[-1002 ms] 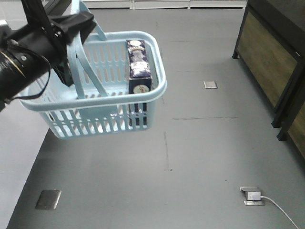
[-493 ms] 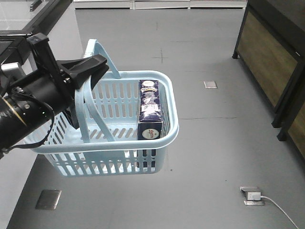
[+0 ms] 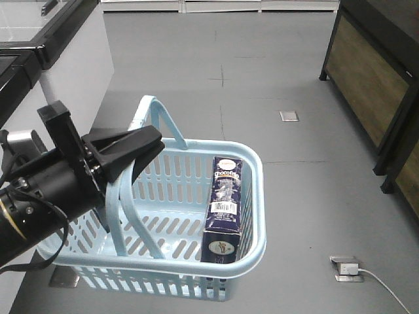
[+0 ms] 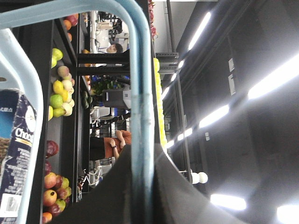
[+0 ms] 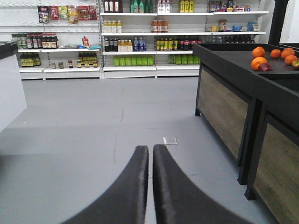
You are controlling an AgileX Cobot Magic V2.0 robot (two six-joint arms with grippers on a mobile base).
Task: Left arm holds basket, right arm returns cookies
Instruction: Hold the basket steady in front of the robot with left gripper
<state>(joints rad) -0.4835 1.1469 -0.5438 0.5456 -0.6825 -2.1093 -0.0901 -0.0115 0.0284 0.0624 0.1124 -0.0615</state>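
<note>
**Cookie box inside the basket, basket hanging from your left gripper**

The cookies (image 3: 224, 208), a tall dark navy box with a white barcode patch, sit inside the basket (image 3: 260, 216) against its right-hand wall. The box leans, with its top tipped away from the front camera. The left wrist view catches a corner of the same box, with its "Choco" lettering, at the left edge.

The light blue basket is off the floor. Your left gripper (image 3: 156, 144) is clamped on one of its hoop handles (image 3: 156, 112). The left wrist view shows that blue handle running straight up between the black fingers (image 4: 182, 200). The left arm (image 3: 39, 199) reaches in from the lower left of the front view.

Your right gripper (image 5: 150, 151) is nowhere near the basket. Its two dark fingers are pressed almost together with nothing between them, pointing along the grey floor (image 5: 70, 126) of the aisle.

A black display stand (image 3: 373, 78) with wooden panels lines the right side, and oranges (image 5: 259, 59) lie on top of it. Shelves of bottles (image 5: 140, 44) fill the far wall. A floor socket with a white plug (image 3: 347, 269) sits to the lower right of the basket.
</note>
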